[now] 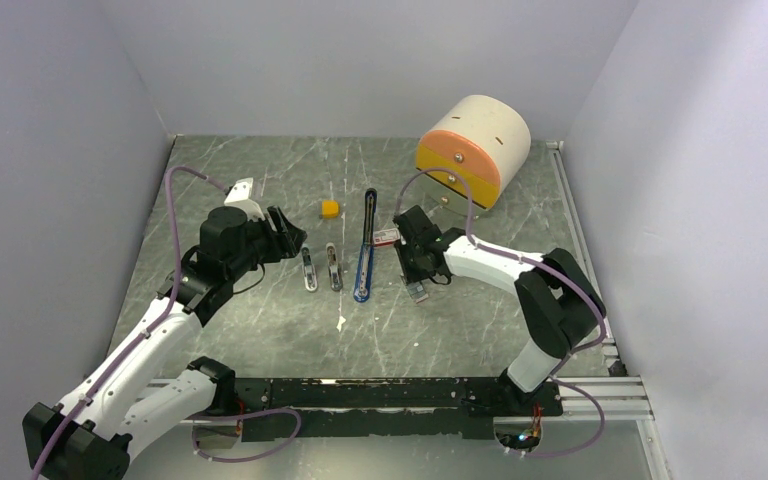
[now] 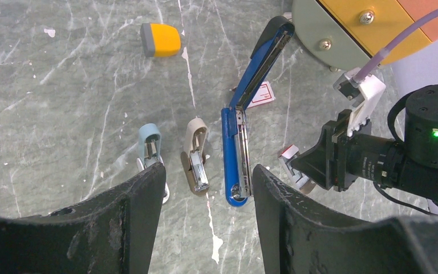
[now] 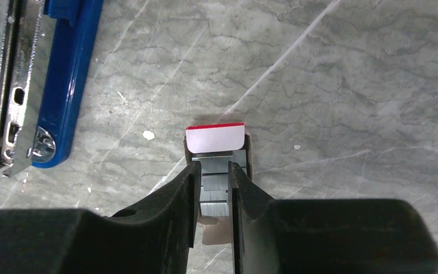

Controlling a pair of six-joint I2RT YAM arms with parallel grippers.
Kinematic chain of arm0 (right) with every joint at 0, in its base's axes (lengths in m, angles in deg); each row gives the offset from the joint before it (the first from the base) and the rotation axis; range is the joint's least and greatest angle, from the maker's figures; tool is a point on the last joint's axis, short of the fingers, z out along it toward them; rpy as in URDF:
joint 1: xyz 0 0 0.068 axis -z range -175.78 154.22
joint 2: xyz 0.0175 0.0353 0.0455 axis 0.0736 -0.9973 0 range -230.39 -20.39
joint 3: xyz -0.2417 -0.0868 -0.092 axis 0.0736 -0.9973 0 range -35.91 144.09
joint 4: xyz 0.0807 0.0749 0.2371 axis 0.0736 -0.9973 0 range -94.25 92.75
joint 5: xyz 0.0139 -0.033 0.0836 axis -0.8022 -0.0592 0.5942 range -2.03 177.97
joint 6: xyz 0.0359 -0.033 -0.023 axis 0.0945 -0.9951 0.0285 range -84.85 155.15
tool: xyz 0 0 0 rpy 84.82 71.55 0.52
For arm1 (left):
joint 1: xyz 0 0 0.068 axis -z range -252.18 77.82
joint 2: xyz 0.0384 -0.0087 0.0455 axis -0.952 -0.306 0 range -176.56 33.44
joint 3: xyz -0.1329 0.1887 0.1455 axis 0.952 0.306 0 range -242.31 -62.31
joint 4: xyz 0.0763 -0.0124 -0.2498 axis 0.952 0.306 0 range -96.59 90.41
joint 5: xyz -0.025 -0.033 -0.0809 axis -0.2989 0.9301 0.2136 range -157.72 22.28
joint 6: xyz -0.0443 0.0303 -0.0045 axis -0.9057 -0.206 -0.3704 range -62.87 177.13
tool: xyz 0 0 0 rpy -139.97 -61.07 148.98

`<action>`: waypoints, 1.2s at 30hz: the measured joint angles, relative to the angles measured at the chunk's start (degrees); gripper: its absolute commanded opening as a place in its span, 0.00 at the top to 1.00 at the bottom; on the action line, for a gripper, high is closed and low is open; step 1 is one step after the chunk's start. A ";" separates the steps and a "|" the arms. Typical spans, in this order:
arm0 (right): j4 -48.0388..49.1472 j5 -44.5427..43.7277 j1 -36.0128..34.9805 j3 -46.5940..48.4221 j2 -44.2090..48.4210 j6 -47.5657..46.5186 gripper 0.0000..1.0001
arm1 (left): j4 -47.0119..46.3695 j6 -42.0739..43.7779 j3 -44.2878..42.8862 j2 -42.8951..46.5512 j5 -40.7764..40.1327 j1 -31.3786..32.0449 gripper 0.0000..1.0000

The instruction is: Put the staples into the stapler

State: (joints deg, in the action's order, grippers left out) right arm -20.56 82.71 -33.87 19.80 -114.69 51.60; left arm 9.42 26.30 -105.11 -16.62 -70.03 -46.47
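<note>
The blue stapler (image 1: 364, 255) lies open on the table with its top arm raised, its metal channel up; it also shows in the left wrist view (image 2: 236, 160) and the right wrist view (image 3: 45, 85). The staples (image 3: 214, 185), silver ribbed strips, lie in an open box tray with a red-and-white flap (image 3: 215, 137), right of the stapler's near end. My right gripper (image 3: 213, 166) is low over the tray with its fingers closed on the sides of the strips; it also shows in the top view (image 1: 416, 282). My left gripper (image 2: 208, 178) is open and empty, left of the stapler (image 1: 286, 236).
Two small staplers, a light blue one (image 2: 150, 149) and a beige one (image 2: 197, 161), lie left of the blue stapler. An orange-yellow block (image 1: 330, 209) and a small red-and-white box (image 1: 386, 237) lie farther back. A large cream and orange drum (image 1: 472, 148) stands at the back right.
</note>
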 measured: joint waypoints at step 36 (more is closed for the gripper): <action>1.22 -1.64 -1.11 0.02 -2.08 -0.24 0.60 | 0.00 0.00 0.02 0.02 -0.02 0.00 0.38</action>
State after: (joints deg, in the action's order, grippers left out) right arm -19.34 81.07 -34.98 19.82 -116.77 51.36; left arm 9.42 26.30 -105.09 -16.60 -70.05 -46.47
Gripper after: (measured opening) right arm 0.414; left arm 0.623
